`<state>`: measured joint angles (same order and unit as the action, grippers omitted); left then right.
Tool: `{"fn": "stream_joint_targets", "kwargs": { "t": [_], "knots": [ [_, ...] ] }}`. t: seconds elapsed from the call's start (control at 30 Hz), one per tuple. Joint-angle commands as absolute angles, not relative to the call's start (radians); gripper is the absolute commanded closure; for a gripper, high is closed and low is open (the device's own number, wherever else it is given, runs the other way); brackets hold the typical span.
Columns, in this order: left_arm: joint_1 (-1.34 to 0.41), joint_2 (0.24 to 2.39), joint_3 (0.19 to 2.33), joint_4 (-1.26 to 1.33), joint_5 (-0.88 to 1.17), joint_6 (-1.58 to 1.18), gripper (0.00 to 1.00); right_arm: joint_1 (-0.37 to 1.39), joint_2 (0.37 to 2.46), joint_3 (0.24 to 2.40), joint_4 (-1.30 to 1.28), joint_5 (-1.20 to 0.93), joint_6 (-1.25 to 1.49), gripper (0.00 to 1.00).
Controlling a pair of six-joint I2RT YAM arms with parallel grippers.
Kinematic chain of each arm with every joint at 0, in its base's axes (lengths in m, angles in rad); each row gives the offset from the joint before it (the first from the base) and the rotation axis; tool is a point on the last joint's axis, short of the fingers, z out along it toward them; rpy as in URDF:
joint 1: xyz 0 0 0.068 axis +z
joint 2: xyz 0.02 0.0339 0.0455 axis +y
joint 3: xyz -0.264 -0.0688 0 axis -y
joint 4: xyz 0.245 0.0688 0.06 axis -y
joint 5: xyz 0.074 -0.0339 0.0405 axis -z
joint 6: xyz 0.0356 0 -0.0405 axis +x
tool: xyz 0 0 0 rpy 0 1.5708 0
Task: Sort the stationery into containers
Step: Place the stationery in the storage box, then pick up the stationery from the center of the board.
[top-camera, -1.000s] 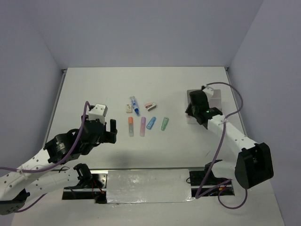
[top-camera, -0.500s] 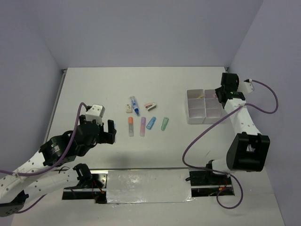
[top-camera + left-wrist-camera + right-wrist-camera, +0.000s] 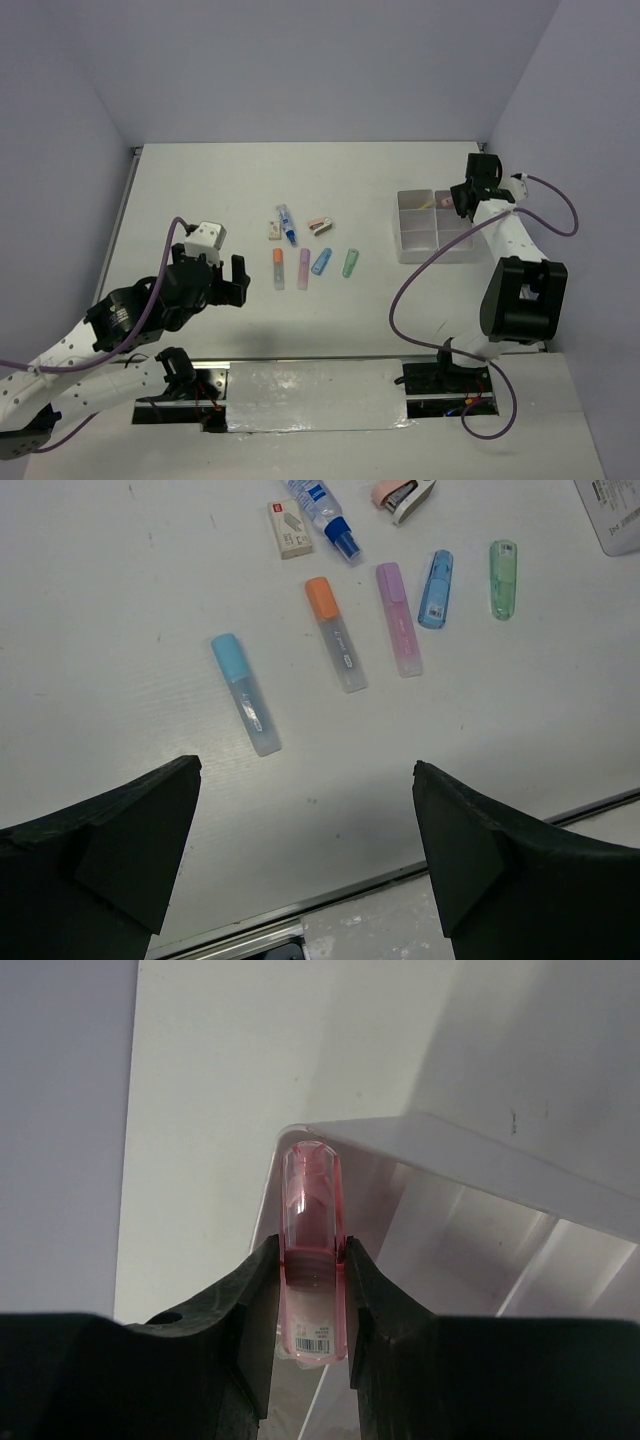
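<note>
My right gripper (image 3: 464,196) is shut on a pink marker (image 3: 313,1195) and holds it over the far right corner of the translucent-white bins (image 3: 418,236); the bin rim (image 3: 470,1150) lies just beyond the marker's tip. My left gripper (image 3: 226,281) is open and empty above the table. In its wrist view (image 3: 306,780) it hovers near a light-blue marker (image 3: 245,694). Further off lie an orange marker (image 3: 278,268), a purple marker (image 3: 303,268), a blue marker (image 3: 321,261), a green marker (image 3: 350,263), a blue-white tube (image 3: 287,224), a small eraser (image 3: 273,231) and a pink-white piece (image 3: 320,225).
The table's near edge with a metal strip (image 3: 250,935) runs just below my left gripper. The right wall stands to the right of the bins. The right arm's cable (image 3: 425,270) loops over the table beside the bins.
My right arm has swung from over the left side of the bins to their far right corner, with the pink marker in its jaws. My left gripper has stayed practically where it was.
</note>
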<state>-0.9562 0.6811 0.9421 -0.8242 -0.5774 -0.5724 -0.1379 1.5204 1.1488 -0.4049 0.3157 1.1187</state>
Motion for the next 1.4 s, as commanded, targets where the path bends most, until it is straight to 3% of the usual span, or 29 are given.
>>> {"fn": "stream_joint_targets", "kwargs": {
  "t": [0.0,0.23,0.33,0.5,0.6,0.83,1.07,1.13,1.2,1.27,1.3,1.37],
  "knots": [
    [-0.954,0.690,0.933,-0.782,-0.565,-0.542,0.01,-0.143,1.542,1.193,-0.380,0.290,1.147,0.87],
    [-0.954,0.683,0.933,-0.778,-0.557,-0.535,0.01,-0.146,1.546,1.173,-0.337,0.252,1.134,0.80],
    [-0.954,0.683,0.931,-0.773,-0.548,-0.532,0.01,-0.146,1.546,1.180,-0.341,0.239,1.123,0.69],
    [-0.956,0.680,0.931,-0.773,-0.546,-0.529,0.01,-0.147,1.525,1.154,-0.328,0.238,1.117,0.67],
    [-0.957,0.675,0.930,-0.775,-0.545,-0.532,0.01,-0.155,1.532,1.161,-0.339,0.229,1.104,0.58],
    [-0.959,0.673,0.931,-0.776,-0.548,-0.534,0.01,-0.167,1.505,1.166,-0.351,0.207,1.075,0.52],
    [-0.960,0.678,0.931,-0.778,-0.551,-0.537,0.01,-0.166,1.409,1.147,-0.338,0.164,1.032,0.53],
    [-0.960,0.675,0.933,-0.781,-0.557,-0.541,0.01,-0.135,1.358,1.112,-0.318,0.130,0.988,0.52],
    [-0.960,0.672,0.936,-0.790,-0.575,-0.552,0.01,-0.089,1.272,1.082,-0.282,0.118,0.919,0.43],
    [-0.960,0.667,0.943,-0.805,-0.629,-0.584,0.01,0.030,1.194,1.052,-0.293,0.149,0.803,0.37],
    [-0.959,0.666,0.946,-0.831,-0.649,-0.600,0.01,0.067,1.172,1.034,-0.314,0.167,0.732,0.29],
    [-0.956,0.655,0.957,-0.859,-0.698,-0.649,0.01,0.214,1.115,1.003,-0.363,0.256,0.718,0.28]
  ]
}}
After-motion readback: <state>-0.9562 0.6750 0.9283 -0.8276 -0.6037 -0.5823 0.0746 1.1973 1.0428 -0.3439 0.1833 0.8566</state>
